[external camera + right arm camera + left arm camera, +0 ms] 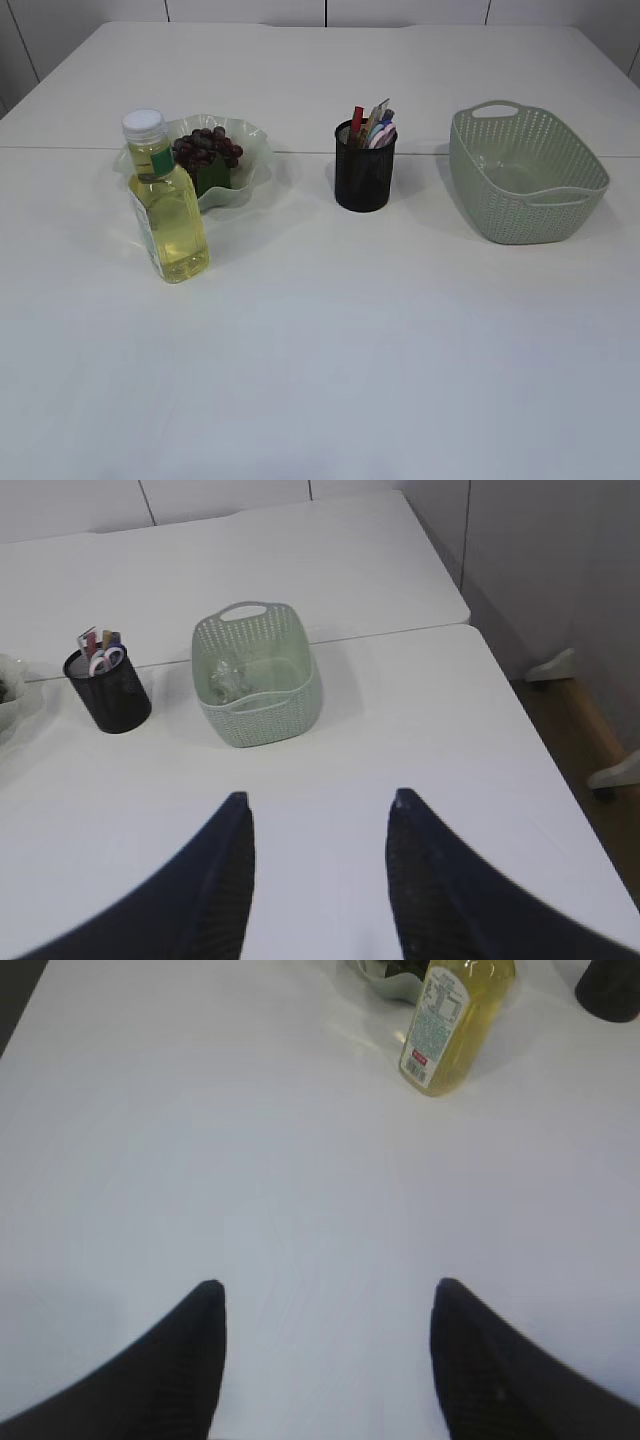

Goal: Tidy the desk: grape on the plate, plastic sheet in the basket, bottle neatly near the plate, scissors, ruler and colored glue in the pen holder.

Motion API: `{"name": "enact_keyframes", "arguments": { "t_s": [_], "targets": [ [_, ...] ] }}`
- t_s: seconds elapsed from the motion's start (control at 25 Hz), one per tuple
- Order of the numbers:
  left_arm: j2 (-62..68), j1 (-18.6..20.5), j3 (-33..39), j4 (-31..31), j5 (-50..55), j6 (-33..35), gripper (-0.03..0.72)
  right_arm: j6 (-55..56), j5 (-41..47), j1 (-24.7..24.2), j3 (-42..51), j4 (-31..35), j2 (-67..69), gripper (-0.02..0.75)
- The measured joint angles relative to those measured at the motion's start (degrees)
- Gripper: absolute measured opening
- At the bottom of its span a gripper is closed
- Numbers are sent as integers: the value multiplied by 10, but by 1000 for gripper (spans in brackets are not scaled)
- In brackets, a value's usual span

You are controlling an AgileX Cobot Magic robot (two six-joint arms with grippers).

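- Nearest, over bare white tabletop point(320, 380): left gripper point(325, 1355) and right gripper point(318, 875), jaws spread apart, grasping nothing.
- Further in, left: clear plastic bottle of yellow liquid with a white cap point(166, 200), upright, just beside the plate.
- Behind it: wavy pale-green glass plate point(250, 150) holding a dark purple grape bunch point(207, 147).
- Centre: black mesh pen holder point(364, 170) with scissors, ruler and glue packed inside, too small to tell apart.
- Right: sage-green woven plastic basket point(258, 675) with a crumpled clear plastic sheet point(222, 678) inside.
- Judged: every item placed, task apparently at its end; next move probably only parking both arms clear.
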Motion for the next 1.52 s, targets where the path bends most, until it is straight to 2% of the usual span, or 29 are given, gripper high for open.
{"name": "enact_keyframes", "arguments": {
  "t_s": [0.24,0.48,0.76,1.08,1.52],
  "targets": [
    [-87,0,1,0,25,0,474,-66,1,0,56,70,-71,354],
    [-126,0,1,0,32,0,467,-112,4,0,136,110,-144,354],
    [-128,0,4,23,36,0,459,-124,5,0,222,119,-156,354],
    [-128,0,49,26,5,2,459,-138,-7,0,277,119,-156,354],
    [-129,-1,57,16,-2,14,458,-140,-58,0,303,118,-156,354]
  ]
}}
